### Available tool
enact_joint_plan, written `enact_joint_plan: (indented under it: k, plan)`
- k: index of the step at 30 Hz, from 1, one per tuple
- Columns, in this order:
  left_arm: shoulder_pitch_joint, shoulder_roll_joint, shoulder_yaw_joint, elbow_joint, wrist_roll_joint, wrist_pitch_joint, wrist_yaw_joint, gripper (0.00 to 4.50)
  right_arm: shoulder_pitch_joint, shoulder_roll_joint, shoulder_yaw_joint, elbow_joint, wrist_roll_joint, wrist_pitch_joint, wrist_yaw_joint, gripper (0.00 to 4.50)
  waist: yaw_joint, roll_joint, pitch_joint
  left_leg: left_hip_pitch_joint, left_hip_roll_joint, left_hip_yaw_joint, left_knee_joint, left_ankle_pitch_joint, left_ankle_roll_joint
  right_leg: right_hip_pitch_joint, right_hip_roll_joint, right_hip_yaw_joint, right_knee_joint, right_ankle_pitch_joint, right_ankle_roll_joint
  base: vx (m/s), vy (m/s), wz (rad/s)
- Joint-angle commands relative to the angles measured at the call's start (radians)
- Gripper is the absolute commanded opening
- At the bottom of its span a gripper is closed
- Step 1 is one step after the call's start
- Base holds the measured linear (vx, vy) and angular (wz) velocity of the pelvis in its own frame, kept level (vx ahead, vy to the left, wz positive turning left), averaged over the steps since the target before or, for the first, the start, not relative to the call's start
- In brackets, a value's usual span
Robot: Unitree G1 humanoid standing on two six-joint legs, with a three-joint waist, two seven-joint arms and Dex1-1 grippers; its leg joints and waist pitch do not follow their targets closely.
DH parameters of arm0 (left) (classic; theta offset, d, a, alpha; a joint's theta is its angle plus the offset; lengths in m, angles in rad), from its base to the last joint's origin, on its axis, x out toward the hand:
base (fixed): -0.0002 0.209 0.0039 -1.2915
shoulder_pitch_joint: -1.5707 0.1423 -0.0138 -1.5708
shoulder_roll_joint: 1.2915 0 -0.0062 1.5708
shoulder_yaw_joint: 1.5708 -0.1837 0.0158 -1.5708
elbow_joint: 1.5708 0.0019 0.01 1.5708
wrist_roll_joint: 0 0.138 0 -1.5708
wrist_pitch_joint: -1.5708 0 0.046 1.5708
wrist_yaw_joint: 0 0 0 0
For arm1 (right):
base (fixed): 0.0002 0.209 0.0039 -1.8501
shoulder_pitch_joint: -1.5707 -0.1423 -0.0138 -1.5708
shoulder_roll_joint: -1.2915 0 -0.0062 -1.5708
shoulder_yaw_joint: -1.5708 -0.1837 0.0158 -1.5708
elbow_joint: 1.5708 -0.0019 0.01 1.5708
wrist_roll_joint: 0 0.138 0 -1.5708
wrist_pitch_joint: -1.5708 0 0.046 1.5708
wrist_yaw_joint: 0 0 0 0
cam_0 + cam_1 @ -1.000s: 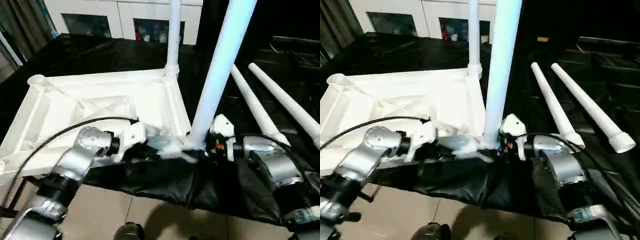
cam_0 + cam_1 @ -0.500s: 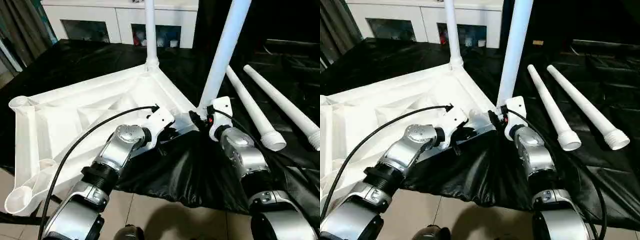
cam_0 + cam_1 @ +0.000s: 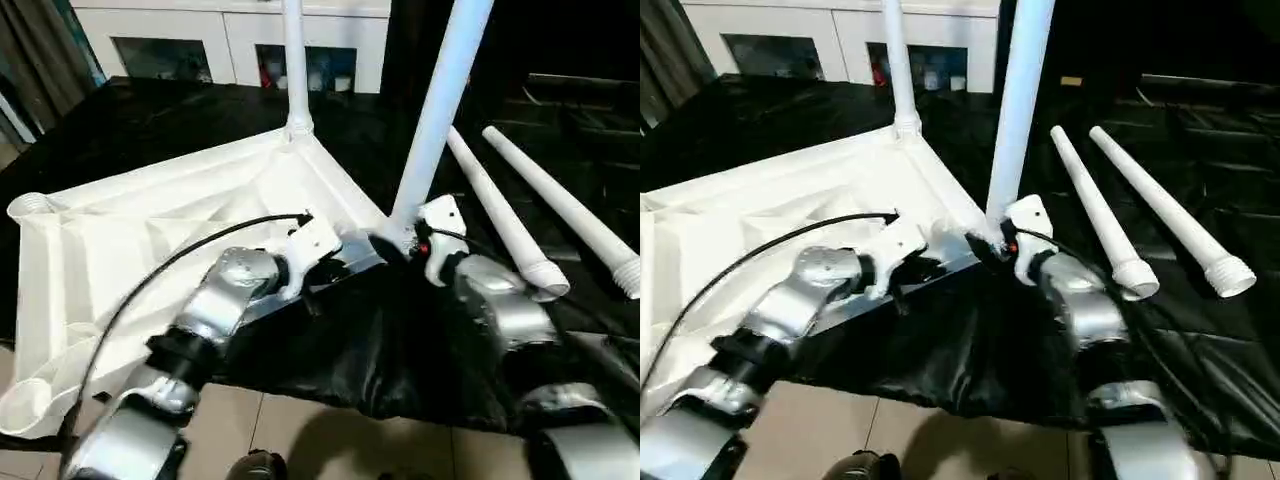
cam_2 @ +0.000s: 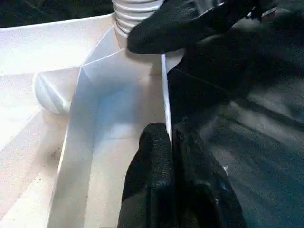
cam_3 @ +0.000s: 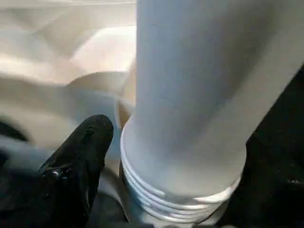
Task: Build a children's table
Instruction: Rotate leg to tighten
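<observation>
- Left hand, two black fingers pressed together, clamps the thin near edge wall of the white plastic rectangular tabletop, which lies ribbed underside up on the black-draped table.
- Right hand sits at the base of a long white tubular leg standing in the tabletop's near corner socket; one black finger rests just beside the leg's ribbed collar, and the hand is open, not gripping the leg.
- Second white leg stands upright in the far corner socket.
- Two loose white tubular legs lie side by side on the black cloth to the robot's right.
- White glass-door cabinet stands behind.
</observation>
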Motion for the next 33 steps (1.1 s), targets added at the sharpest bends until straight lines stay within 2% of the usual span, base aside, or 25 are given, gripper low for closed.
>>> enact_joint_plan:
  k: [1, 3, 5, 7, 11, 18, 24, 33]
  plan:
    - [0.019, 0.030, -0.013, -0.047, -0.035, -0.053, -0.107, 0.00, 0.026, -0.022, 0.055, -0.056, 0.018, -0.024, 0.143, 3.88, 0.003, -0.009, -0.081, 0.022, 0.055, -0.022, -0.056, -0.119, 0.097, 0.045, -0.085, 0.040, -0.064, 0.084, -0.261, 0.000, 0.000, 0.00]
    - [0.027, 0.044, -0.011, -0.060, -0.049, -0.052, -0.135, 0.00, 0.036, -0.038, 0.063, -0.075, 0.027, -0.024, 0.189, 3.88, 0.006, -0.007, -0.082, 0.021, 0.058, -0.021, -0.054, -0.113, 0.111, 0.042, -0.084, 0.038, -0.060, 0.094, -0.272, 0.000, 0.000, 0.00]
    - [0.035, 0.061, -0.011, -0.075, -0.064, -0.062, -0.169, 0.00, 0.048, -0.056, 0.069, -0.096, 0.037, -0.023, 0.231, 3.88, 0.008, -0.007, -0.082, 0.023, 0.060, -0.022, -0.054, -0.125, 0.110, 0.041, -0.085, 0.038, -0.060, 0.073, -0.274, 0.000, 0.000, 0.00]
    - [0.050, 0.116, -0.007, -0.096, -0.092, -0.081, -0.262, 0.00, 0.074, -0.110, 0.089, -0.145, 0.063, -0.013, 0.354, 3.88, 0.009, -0.007, -0.080, 0.025, 0.060, -0.022, -0.057, -0.153, 0.103, 0.040, -0.083, 0.037, -0.065, 0.026, -0.273, 0.000, 0.000, 0.00]
    - [0.050, 0.170, 0.006, -0.094, -0.119, -0.105, -0.342, 0.00, 0.097, -0.170, 0.116, -0.183, 0.080, -0.009, 0.478, 3.88, 0.010, -0.006, -0.079, 0.025, 0.062, -0.021, -0.058, -0.161, 0.096, 0.037, -0.083, 0.038, -0.063, 0.007, -0.275, 0.000, 0.000, 0.00]
    - [0.033, 0.231, 0.017, -0.089, -0.140, -0.126, -0.433, 0.00, 0.106, -0.229, 0.145, -0.219, 0.108, 0.031, 0.628, 3.88, 0.015, -0.005, -0.082, 0.025, 0.061, -0.021, -0.053, -0.135, 0.108, 0.038, -0.083, 0.038, -0.058, 0.036, -0.285, 0.000, 0.000, 0.00]
    - [0.036, 0.243, 0.006, -0.102, -0.149, -0.130, -0.476, 0.00, 0.097, -0.240, 0.153, -0.216, 0.110, 0.034, 0.663, 3.45, 0.021, -0.006, -0.084, 0.025, 0.061, -0.020, -0.049, -0.120, 0.115, 0.036, -0.084, 0.037, -0.055, 0.057, -0.295, 0.000, 0.000, 0.00]
    - [0.055, 0.219, -0.014, -0.124, -0.146, -0.126, -0.478, 0.00, 0.106, -0.209, 0.156, -0.250, 0.117, 0.043, 0.647, 3.45, 0.028, -0.004, -0.088, 0.023, 0.061, -0.021, -0.043, -0.103, 0.121, 0.033, -0.082, 0.035, -0.048, 0.081, -0.296, 0.000, 0.000, 0.00]
